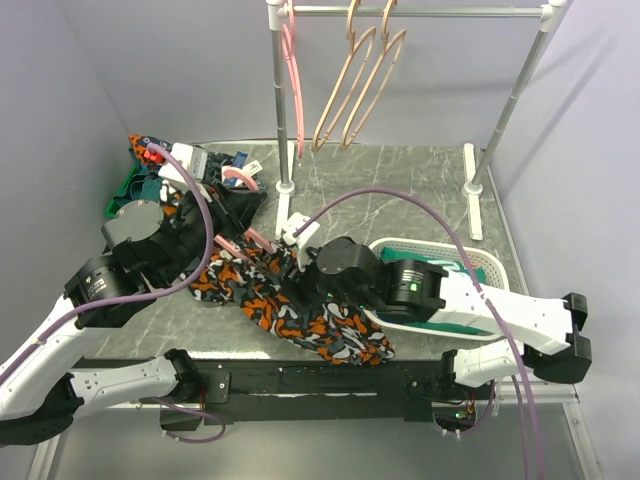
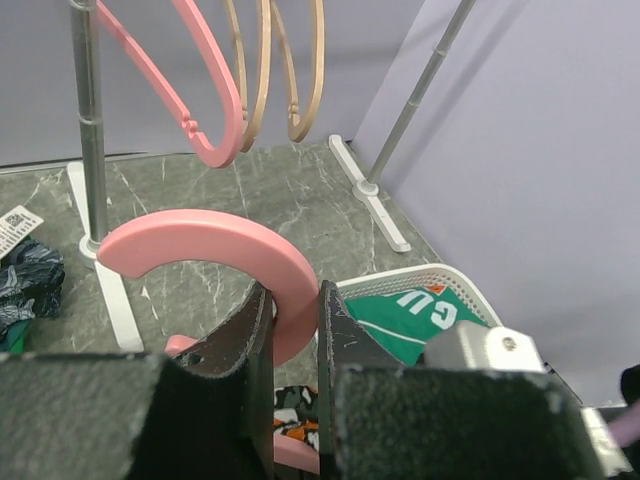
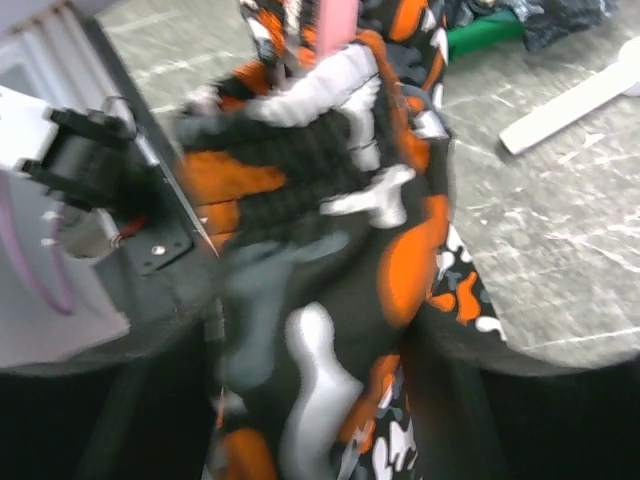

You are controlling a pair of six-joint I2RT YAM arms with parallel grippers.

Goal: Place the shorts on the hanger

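Observation:
The shorts (image 1: 300, 312), printed in orange, black, grey and white, hang in the air over the front middle of the table. The pink hanger (image 2: 205, 240) is tilted up above them, and my left gripper (image 2: 295, 325) is shut on its curved hook. In the top view the left gripper (image 1: 232, 243) sits at the shorts' back left edge. My right gripper (image 1: 293, 268) is pressed into the shorts from the right. In the right wrist view its jaws (image 3: 320, 400) stand wide apart with a bunched fold of the shorts (image 3: 330, 250) between them. The hanger's pink bar (image 3: 338, 20) shows above the fold.
A clothes rack (image 1: 280, 100) stands at the back, carrying another pink hanger (image 1: 293, 75) and beige hangers (image 1: 350, 90). A white basket (image 1: 487, 262) holding a green jersey (image 2: 415, 315) sits to the right. Dark clothes (image 1: 150, 180) are piled at the back left.

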